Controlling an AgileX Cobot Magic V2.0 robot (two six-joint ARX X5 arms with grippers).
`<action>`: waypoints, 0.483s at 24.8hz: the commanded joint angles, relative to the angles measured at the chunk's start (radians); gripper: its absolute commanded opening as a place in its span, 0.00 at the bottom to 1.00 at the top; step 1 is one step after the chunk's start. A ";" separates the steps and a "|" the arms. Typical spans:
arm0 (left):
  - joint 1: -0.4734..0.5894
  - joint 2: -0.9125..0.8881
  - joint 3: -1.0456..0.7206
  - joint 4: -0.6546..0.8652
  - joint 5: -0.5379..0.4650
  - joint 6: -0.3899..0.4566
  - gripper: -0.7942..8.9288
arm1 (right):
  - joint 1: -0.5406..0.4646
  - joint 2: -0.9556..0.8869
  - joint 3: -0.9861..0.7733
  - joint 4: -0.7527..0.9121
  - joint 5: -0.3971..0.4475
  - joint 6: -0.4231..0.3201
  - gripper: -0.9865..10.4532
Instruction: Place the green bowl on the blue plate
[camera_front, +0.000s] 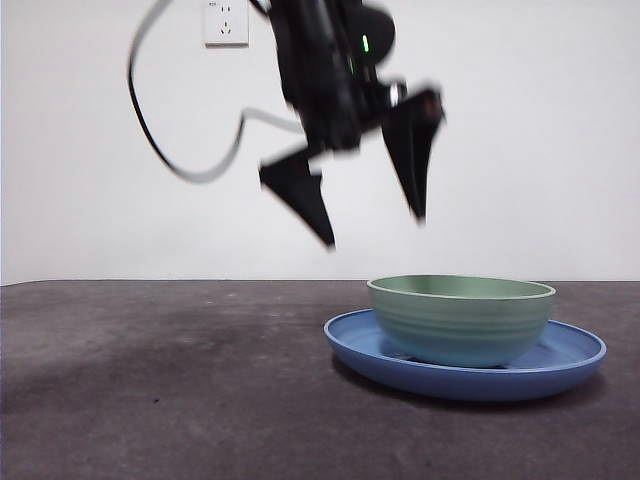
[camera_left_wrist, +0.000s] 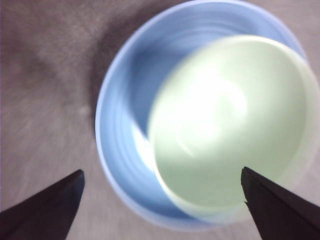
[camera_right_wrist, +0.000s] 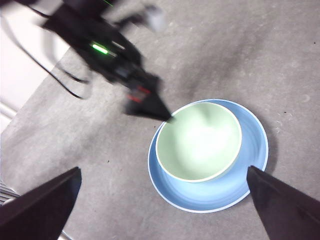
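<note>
Your left tool (camera_front: 375, 230) hangs above the green bowl (camera_front: 461, 320), jaws spread wide and empty. Beneath it the bowl sits on the blue plate (camera_front: 570, 352), off-centre. Your right tool (camera_right_wrist: 162, 200), also spread and empty, hangs higher, off to the right.

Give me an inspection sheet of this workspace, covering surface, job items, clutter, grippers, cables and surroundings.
Surface: dark grey table, matte, faint scuffs.
Job's things: green bowl sits upright on the blue plate, off-centre toward one rim in both wrist views; it looks empty.
Clutter: nothing seen.
Grippers: left gripper hangs open above the table, up and to the side of the bowl, holding nothing, motion-blurred. Right gripper is open, higher and off to the right, holding nothing.
Cables: black cable loops from the left arm, clear of the table.
Surroundings: white wall with a socket.
</note>
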 joint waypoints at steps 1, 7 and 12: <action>-0.006 -0.099 0.034 -0.049 0.006 0.059 0.68 | 0.002 0.004 0.019 0.009 -0.001 -0.006 0.64; -0.002 -0.375 0.033 -0.101 0.007 0.106 0.70 | 0.002 0.004 0.019 0.009 -0.001 -0.006 0.64; -0.002 -0.602 -0.034 -0.138 0.008 0.145 0.70 | 0.002 0.004 0.019 0.009 -0.001 -0.006 0.64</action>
